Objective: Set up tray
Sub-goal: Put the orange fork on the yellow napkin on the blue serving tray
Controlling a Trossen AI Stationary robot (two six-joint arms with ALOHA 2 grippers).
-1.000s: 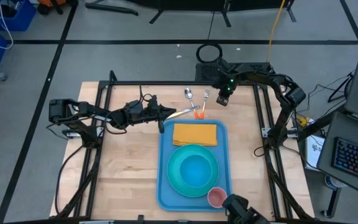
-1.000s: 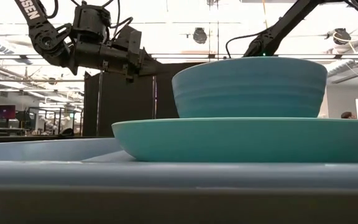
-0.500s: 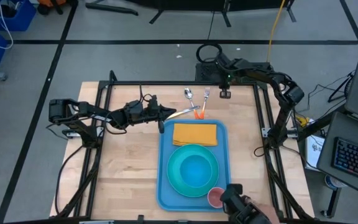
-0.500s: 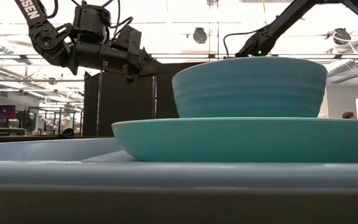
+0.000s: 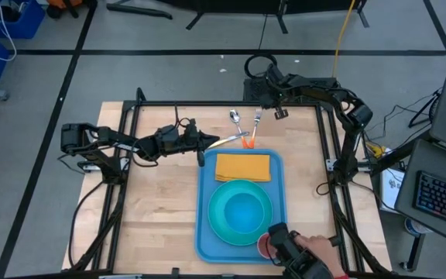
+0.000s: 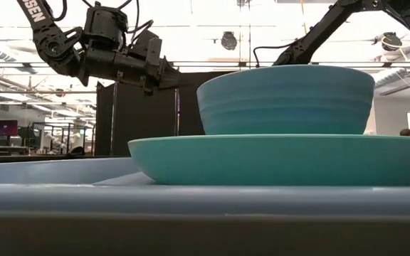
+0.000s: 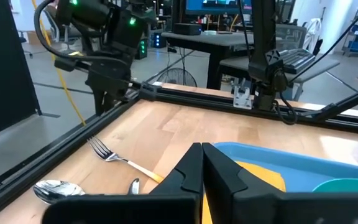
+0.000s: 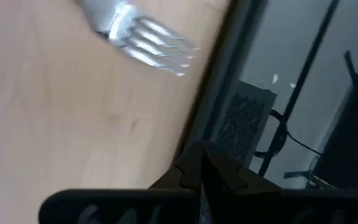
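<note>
The light-blue tray (image 5: 207, 232) lies on the table's near middle. A yellow napkin (image 5: 242, 167) covers its far end, and a turquoise bowl (image 6: 287, 99) sits in a turquoise plate (image 6: 283, 160) at its middle. A pink cup (image 5: 264, 245) stands at its near right corner. A fork (image 7: 114, 155), a spoon (image 7: 51, 190) and a third utensil (image 5: 223, 140) lie on the wood beyond the tray's far end. My left gripper (image 5: 206, 144) hovers level and shut by the tray's far left corner. My right gripper (image 5: 279, 113) is shut above the table's far edge, right of the fork's tines (image 8: 148, 43).
A person's bare hand (image 5: 294, 252) reaches in from the near right edge, holding a black device by the pink cup. A black metal frame (image 7: 166, 93) rims the table. Bare wood (image 5: 157, 209) lies left of the tray and at its right (image 5: 304, 178).
My right gripper has rolled about its own axis and shifted out toward the table's far edge, staying shut near the fork's tines. A person's bare hand has come in from the near edge, bringing a black device up to the pink cup.
</note>
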